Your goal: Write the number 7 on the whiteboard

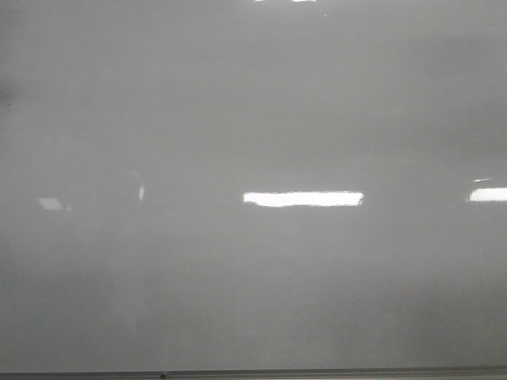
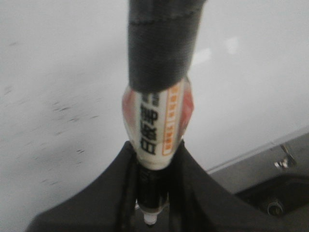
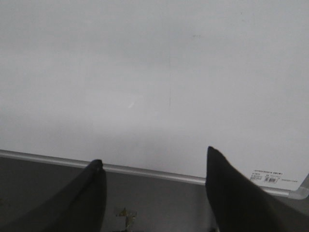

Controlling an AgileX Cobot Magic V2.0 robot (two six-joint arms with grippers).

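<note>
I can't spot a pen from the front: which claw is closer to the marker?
Left. The left claw is shut on the marker, over the whiteboard. The right claw is open and empty by the board's edge.

marker (image 2: 157, 121): white barrel with black characters and an orange strip, upper part wrapped in dark grey tape
marker tip (image 2: 150, 218): small, pale
metal bracket (image 2: 285, 159): shiny, beside a dark recess
sticker (image 3: 268, 176): small white label with fine print, unreadable
</note>
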